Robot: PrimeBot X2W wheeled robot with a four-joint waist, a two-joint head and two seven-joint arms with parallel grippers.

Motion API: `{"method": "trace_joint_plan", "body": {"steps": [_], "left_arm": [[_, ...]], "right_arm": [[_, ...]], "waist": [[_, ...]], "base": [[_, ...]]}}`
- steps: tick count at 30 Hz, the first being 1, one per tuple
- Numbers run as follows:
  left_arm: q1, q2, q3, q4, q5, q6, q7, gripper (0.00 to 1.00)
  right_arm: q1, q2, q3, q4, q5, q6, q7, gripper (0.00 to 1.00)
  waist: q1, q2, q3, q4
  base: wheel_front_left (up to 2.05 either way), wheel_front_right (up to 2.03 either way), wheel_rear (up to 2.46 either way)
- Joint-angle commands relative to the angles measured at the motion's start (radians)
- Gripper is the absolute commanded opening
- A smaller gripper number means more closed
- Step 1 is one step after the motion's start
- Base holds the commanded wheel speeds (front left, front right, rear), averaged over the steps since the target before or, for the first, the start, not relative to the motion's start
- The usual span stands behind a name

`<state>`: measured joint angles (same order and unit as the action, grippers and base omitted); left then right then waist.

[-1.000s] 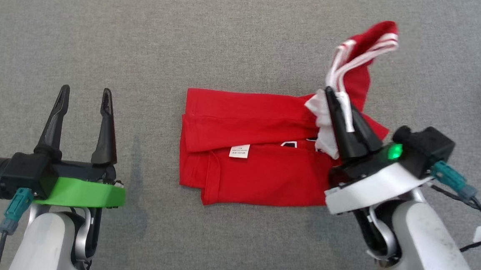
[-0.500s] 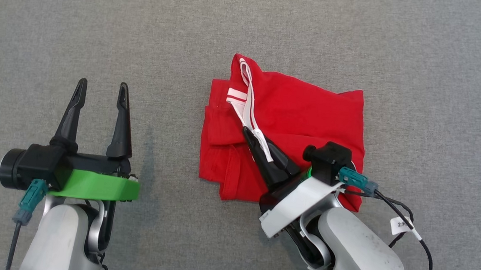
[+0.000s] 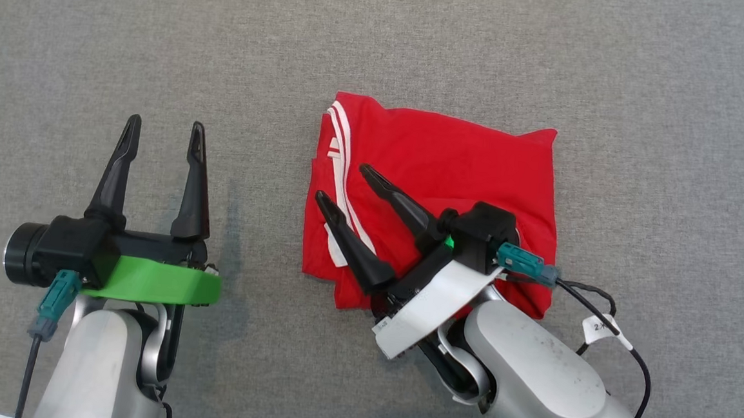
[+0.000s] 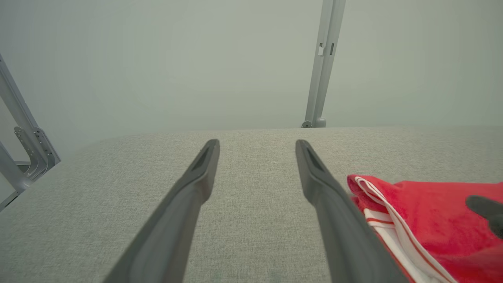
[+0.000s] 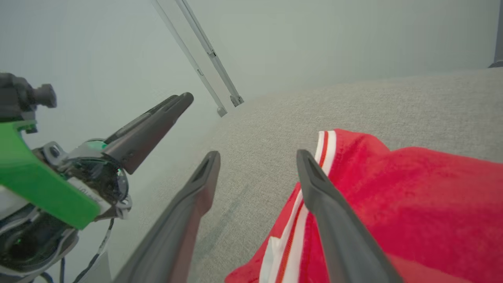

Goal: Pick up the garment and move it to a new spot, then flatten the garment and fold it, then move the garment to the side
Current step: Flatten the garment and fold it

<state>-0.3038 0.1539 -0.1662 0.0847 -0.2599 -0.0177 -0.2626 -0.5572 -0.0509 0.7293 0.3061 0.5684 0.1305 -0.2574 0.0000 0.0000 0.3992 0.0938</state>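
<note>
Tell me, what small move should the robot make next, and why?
Probably lift the right gripper clear of the folded red fabric garment: its jaws stand open over the white-striped edge, which lies flat, so the fold looks done.

The tabletop [image 3: 162, 41] is covered in grey woven fabric, flat and even. A little right of its middle lies a red garment [image 3: 472, 157], folded into a rough rectangle with slightly uneven edges. White stripes run along its left side. A pale metal post [image 4: 323, 63] rises at the tabletop's far edge.
</note>
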Motion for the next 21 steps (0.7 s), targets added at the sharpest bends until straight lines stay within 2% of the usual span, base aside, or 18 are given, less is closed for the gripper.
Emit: {"method": "trace_joint_plan", "body": {"steps": [1,5,11,14,16,21], "left_arm": [[-0.010,-0.001,0.005,0.001,0.008,-0.003,-0.002,1.00],[-0.001,-0.003,0.012,0.005,0.015,-0.003,-0.002,1.00],[0.013,-0.005,0.025,0.003,0.019,0.002,-0.002,1.00],[0.019,-0.003,0.035,0.001,0.020,0.004,-0.002,1.00],[0.020,-0.003,0.037,0.000,0.020,0.005,-0.002,1.00],[0.029,-0.003,0.056,-0.009,0.023,0.012,-0.002,1.00]], "right_arm": [[-0.004,-0.001,-0.004,-0.037,-0.016,0.000,-0.008,1.00],[0.032,-0.002,-0.081,-0.167,-0.077,0.000,-0.007,1.00],[0.135,-0.015,-0.299,-0.331,-0.198,0.000,-0.007,1.00],[0.189,-0.036,-0.420,-0.375,-0.244,0.000,-0.003,1.00],[0.205,-0.045,-0.458,-0.384,-0.258,0.000,0.001,1.00],[0.293,-0.107,-0.648,-0.405,-0.304,0.000,0.024,1.00]], "waist": [[0.0000,0.0000,-0.005,-0.010],[0.0000,0.0000,-0.014,-0.024],[0.0000,0.0000,-0.028,-0.045],[0.0000,0.0000,-0.033,-0.054],[0.0000,0.0000,-0.034,-0.057],[0.0000,0.0000,-0.044,-0.068]], "base": [[0.00,0.00,0.00],[0.00,0.00,0.00],[0.00,0.00,0.00],[0.00,0.00,0.00],[0.00,0.00,0.00],[0.00,0.00,0.00]]}}
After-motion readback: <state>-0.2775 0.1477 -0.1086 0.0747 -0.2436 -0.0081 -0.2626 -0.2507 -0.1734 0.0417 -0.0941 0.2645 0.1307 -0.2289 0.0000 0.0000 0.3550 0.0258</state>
